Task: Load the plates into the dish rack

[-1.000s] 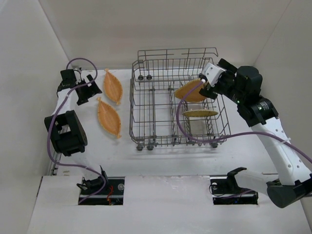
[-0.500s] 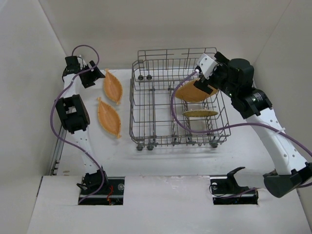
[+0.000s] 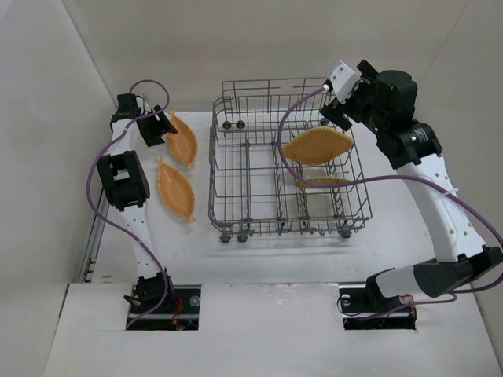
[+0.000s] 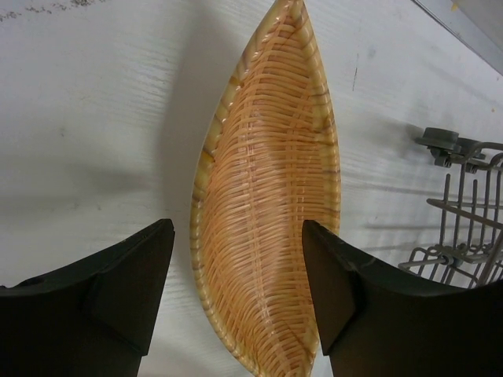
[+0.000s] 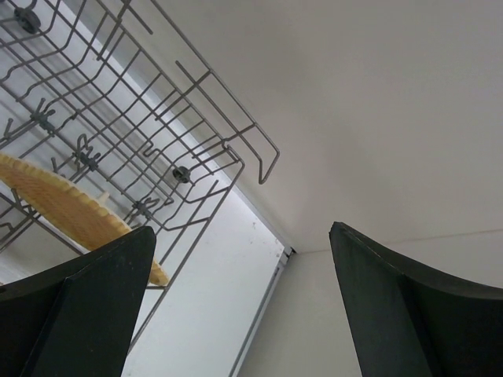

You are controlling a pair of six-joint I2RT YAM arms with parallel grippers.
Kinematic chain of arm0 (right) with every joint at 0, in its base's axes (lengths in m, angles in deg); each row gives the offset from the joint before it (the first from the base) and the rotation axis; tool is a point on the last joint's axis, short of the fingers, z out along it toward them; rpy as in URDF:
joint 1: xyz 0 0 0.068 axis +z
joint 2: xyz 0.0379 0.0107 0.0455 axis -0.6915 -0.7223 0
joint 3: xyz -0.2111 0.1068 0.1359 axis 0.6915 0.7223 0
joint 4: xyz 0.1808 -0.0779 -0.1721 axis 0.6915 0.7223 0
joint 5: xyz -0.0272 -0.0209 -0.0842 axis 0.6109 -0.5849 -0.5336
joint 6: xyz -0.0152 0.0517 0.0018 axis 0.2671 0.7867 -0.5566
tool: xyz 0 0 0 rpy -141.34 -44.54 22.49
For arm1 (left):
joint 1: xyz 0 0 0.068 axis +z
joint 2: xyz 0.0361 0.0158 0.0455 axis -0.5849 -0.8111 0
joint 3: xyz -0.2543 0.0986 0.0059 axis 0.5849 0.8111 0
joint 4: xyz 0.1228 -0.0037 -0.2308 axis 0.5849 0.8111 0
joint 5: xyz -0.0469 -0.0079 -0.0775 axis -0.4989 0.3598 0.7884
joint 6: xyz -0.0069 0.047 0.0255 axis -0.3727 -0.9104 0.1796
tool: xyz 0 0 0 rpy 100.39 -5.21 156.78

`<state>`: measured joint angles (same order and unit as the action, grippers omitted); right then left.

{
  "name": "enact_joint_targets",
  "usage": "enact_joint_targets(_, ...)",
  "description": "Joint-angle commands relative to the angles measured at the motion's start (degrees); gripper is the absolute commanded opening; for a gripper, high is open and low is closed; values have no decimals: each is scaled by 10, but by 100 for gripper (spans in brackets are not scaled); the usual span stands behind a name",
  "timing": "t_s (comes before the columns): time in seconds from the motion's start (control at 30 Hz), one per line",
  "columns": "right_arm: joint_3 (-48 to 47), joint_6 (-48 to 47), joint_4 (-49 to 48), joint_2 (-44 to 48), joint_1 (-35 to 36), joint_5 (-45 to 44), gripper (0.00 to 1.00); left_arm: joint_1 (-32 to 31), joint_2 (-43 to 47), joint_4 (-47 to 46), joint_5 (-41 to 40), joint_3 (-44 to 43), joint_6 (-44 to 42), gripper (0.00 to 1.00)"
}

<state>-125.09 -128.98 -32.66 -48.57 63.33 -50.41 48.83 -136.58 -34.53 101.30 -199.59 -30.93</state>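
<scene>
table: white matte top; faint streaks show in the left wrist view
back wall: plain white panel, meets the table at its far edge
left wall: white panel, leans outward toward the top
right wall: white panel, same finish
near board: white, 2 rectangular cutouts
edge rail: grey metal strip along the table's left edge
light: even, diffuse; soft shadows on the table, no hard glare

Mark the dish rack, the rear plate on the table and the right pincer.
dish rack [image 3: 233, 169]: top external view, bare left floor wires.
rear plate [image 4: 267, 220]: left wrist view, woven centre.
right pincer [image 5: 241, 232]: right wrist view, gap between fingertips.
</scene>
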Motion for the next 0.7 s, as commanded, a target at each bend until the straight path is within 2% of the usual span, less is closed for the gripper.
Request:
enact_joint_targets(0.0, -33, 2, -3, -7, 2, -8, 98, 5, 11, 9, 9, -7, 5, 63)
enact_joint_targets(0.27, -49, 3, 24, -21, 3, -27, 98, 4, 2, 11, 10, 16, 11, 64)
enact_joint_targets(0.5, -49, 7, 33, -17, 3, -45, 98, 4, -14, 11, 7, 20, 17, 57)
enact_joint_targets(0.67, -49, 7, 37, -13, 7, -54, 98, 0, -34, 13, 6, 8, 21, 35)
